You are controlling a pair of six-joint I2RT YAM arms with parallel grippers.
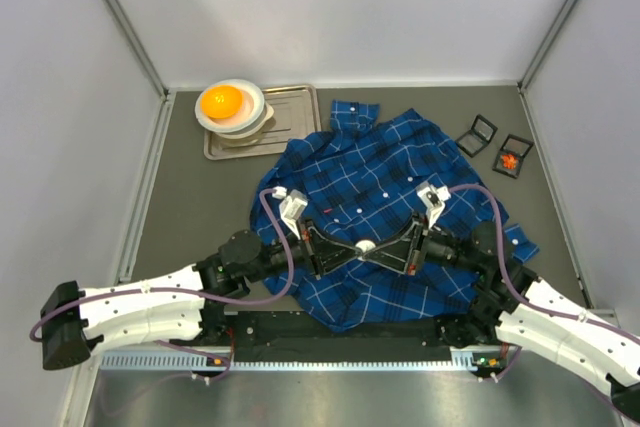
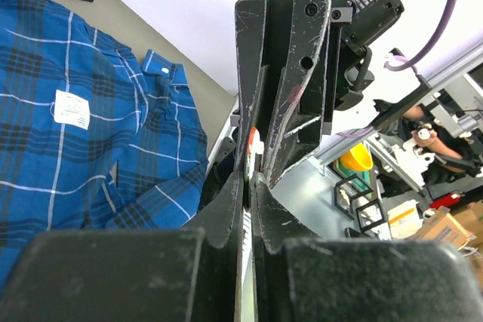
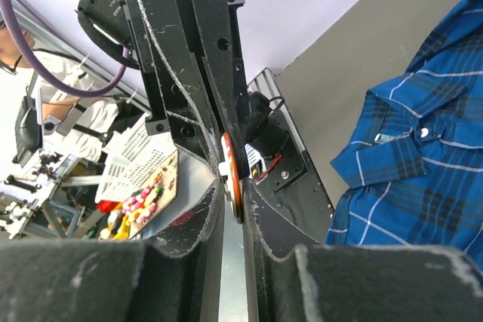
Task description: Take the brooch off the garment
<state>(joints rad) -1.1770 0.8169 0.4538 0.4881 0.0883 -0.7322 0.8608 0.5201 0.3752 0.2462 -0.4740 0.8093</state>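
Blue plaid shirt (image 1: pixel 390 162): is spread out on the worktop (image 1: pixel 190 207), directly beneath both tools.
Brooch (image 3: pixel 235 179): an orange-rimmed disc, seen edge-on between the fingers of the right tool, where the two tools meet tip to tip.
Left tool (image 2: pixel 249 186): is closed on the brooch.
Right tool (image 3: pixel 232 205): is closed on the brooch.
Black boxes (image 1: pixel 478 133): are set well beyond the right tool, off the shirt.

a robotics lab: a grey desk (image 1: pixel 190 217) boxed in by white panels (image 1: pixel 340 7) and metal framing (image 1: pixel 124 22), purple cables (image 2: pixel 448 11) on the arms, and beyond it benches cluttered with gear, cardboard boxes (image 2: pixel 445 228) and parts bins (image 3: pixel 143 194).
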